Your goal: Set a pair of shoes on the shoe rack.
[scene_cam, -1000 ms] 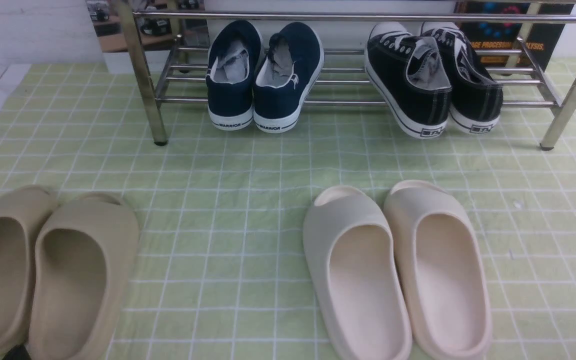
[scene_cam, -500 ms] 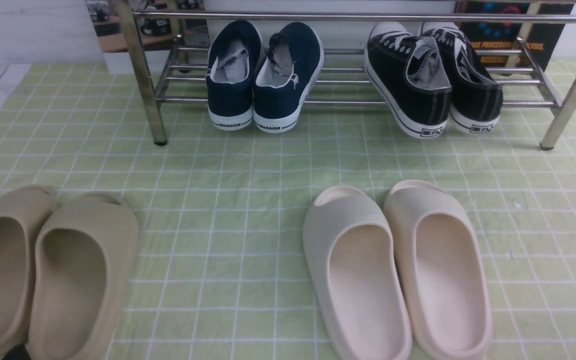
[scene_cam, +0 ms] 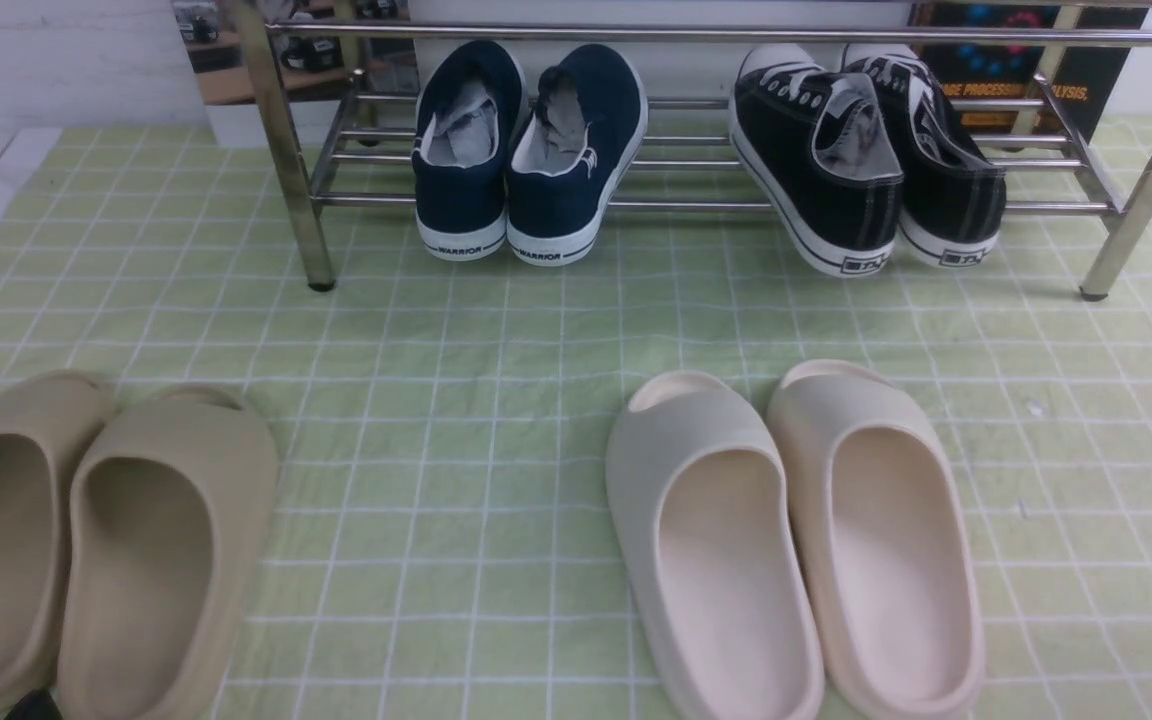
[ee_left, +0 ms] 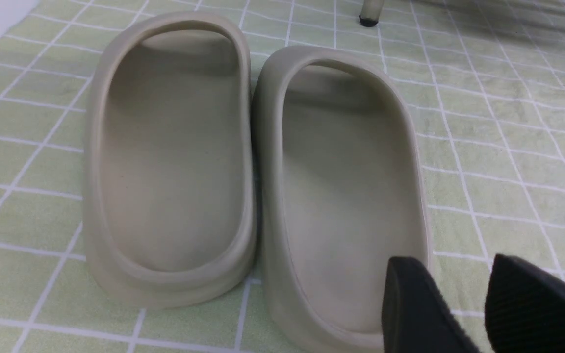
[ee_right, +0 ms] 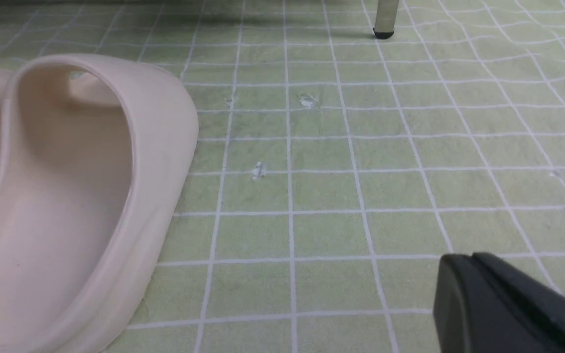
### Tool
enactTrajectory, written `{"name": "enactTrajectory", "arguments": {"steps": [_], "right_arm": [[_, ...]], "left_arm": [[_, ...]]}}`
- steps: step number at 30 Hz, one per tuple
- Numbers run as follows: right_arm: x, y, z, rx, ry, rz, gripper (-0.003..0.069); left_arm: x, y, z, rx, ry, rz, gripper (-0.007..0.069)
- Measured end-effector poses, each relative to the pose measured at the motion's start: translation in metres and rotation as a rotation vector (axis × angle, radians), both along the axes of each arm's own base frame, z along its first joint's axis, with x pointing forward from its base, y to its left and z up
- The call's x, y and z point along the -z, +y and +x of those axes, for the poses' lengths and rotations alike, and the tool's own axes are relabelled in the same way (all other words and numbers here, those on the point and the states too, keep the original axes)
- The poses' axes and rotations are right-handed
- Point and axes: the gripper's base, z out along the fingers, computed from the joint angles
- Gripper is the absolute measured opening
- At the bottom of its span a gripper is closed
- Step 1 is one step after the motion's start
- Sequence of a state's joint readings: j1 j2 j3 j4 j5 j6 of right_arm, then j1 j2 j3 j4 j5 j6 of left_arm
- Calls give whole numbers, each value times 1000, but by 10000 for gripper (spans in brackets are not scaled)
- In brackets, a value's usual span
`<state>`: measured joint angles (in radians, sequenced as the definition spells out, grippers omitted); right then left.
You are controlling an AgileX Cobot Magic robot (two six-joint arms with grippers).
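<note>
Black-and-white sneakers [scene_cam: 866, 160]; green cloth [scene_cam: 496, 340], white grid.

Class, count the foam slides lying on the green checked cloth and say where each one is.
4. Two beige slides lie side by side at the near left; two cream slides lie side by side right of centre. None appears hidden.

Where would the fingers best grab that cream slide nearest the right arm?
Probably the raised side wall of the cream slide, coming from above, one finger inside the open footbed, one outside. The footbed faces up, and the outer wall has bare cloth beside it; the other side sits close against its mate.
</note>
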<state>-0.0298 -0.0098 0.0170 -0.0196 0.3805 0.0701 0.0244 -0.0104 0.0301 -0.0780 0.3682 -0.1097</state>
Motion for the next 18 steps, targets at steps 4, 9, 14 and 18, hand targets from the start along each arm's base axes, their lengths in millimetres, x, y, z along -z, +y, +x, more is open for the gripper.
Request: {"name": "enactTrajectory", "arguments": {"steps": [4, 9, 14, 18], "right_arm": [[0, 0, 0, 0, 0, 0, 2], [0, 0, 0, 0, 0, 0, 3], [0, 0, 0, 0, 0, 0, 6], [0, 0, 0, 0, 0, 0, 8]], "left_arm": [[0, 0, 0, 0, 0, 0, 238], [0, 0, 0, 0, 0, 0, 238], [0, 0, 0, 0, 0, 0, 238], [0, 0, 0, 0, 0, 0, 238]]}}
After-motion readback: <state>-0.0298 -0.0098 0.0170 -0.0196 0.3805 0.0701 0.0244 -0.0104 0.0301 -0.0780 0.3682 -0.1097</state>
